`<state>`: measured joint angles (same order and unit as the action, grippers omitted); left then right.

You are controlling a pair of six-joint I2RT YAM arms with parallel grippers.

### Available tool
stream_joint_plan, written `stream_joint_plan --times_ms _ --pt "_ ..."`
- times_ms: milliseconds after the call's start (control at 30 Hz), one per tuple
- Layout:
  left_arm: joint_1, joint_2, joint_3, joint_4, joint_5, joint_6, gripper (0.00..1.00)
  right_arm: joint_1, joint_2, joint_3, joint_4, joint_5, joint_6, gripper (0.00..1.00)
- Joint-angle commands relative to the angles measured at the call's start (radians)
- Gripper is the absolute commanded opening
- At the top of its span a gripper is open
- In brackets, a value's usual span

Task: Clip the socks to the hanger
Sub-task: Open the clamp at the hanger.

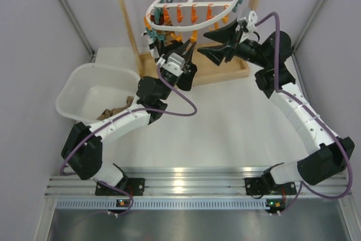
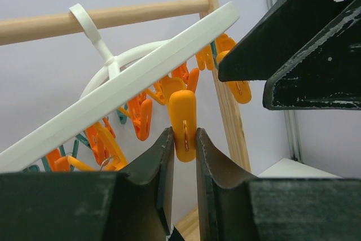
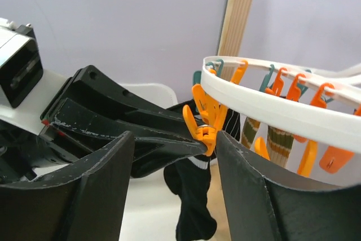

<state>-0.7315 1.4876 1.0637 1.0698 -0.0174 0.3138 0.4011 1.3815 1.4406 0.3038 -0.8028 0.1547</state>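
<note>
Note socks [image 1: 115, 110] heaped in white bin [image 1: 93, 88] beside left arm, well apart from hanger, none held. Higher up, note left gripper [image 2: 184, 139] closed hard on one orange clip [image 2: 183, 108] dangling under rim of hanger [image 2: 169, 55], pads pressing both sides. Note right gripper [image 3: 175, 142] spread wide and empty, just beside same clip, facing left fingers.

Judged step: holding clip ready for a sock. To do it well:
- Keep squeeze square across clip, no sliding off rounded plastic.
- Avoid dragging down or sideways on free-hanging frame, likely to swing.
- Send right gripper down to bin and pinch one sock by an edge, leaving a short lip of fabric past fingertips.
- Feed that lip into clip mouth, easing left squeeze only after seating fabric deep.
- Keep right fingers off neighbouring clips.

Hard to make out:
- Cannot tell whether clip mouth actually gapes, hidden between left pads in left wrist view and behind fingertip in right wrist view.
- Cannot count socks in bin, partly covered by left arm.
- Past clip, see black sock [image 3: 194, 196] hanging, plus striped tan fabric [image 3: 276, 139] behind rim, unclear whether task socks already clipped.
- Farthest, wooden stand [image 2: 141, 14] cut off at picture edges in both wrist views
</note>
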Motion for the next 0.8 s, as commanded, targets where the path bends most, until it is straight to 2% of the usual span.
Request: stream_joint_plan --times_ms 0,33,100,233,400,767 --pt "-0.002 -0.044 -0.008 0.033 0.059 0.011 0.0 0.03 -0.027 -0.008 0.113 -0.05 -0.102 0.59" --pt "0.0 -0.049 -0.007 0.032 0.06 0.011 0.0 0.039 -0.032 -0.011 0.109 -0.046 -0.116 0.56" --pt "0.001 -0.05 -0.008 0.032 0.063 0.01 0.0 0.05 -0.032 -0.006 0.066 -0.018 -0.147 0.55" --pt "0.006 -0.058 -0.022 0.033 0.068 0.018 0.0 0.091 -0.016 0.009 0.038 0.111 -0.199 0.61" --pt "0.015 -0.059 -0.031 0.044 0.086 0.024 0.0 0.127 -0.012 -0.023 0.095 0.238 -0.205 0.63" --pt "0.026 -0.066 -0.041 0.058 0.12 0.021 0.0 0.147 0.036 -0.049 0.187 0.32 -0.137 0.58"
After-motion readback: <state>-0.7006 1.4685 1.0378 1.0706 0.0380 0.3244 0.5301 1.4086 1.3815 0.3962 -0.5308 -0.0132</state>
